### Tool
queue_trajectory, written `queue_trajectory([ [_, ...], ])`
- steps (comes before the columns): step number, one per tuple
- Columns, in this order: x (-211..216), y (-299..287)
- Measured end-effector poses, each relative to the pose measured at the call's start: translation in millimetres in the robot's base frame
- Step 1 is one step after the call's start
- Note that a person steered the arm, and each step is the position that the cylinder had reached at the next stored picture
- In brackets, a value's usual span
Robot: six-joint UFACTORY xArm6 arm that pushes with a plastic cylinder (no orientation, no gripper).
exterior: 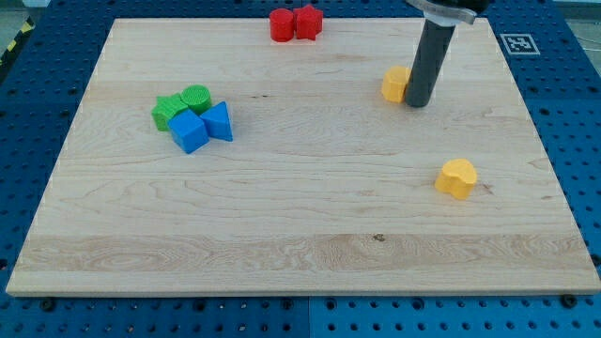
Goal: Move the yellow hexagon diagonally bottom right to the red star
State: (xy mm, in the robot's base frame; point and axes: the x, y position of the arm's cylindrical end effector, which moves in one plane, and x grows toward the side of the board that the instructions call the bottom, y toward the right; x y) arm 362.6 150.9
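1. Yellow hexagon (395, 84) sits on the worktop (282, 216), at 4 o'clock from the red star (307, 22).
2. My tip (416, 102), the jawless tool, touches its 3 o'clock side.
3. I judge short, light nudges best.

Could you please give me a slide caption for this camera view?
My tip touches the right side of a yellow block; red blocks sit at the top.

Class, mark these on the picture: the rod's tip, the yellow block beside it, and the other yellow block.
My tip (416, 103), camera view, rod's very end.
Yellow block beside tip (394, 84), camera view, top face.
Other yellow block (456, 176), camera view, top face.
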Motion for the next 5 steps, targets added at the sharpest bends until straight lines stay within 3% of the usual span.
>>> queue_trajectory([
  [2, -41, 0],
  [4, 0, 4],
  [5, 0, 4],
])
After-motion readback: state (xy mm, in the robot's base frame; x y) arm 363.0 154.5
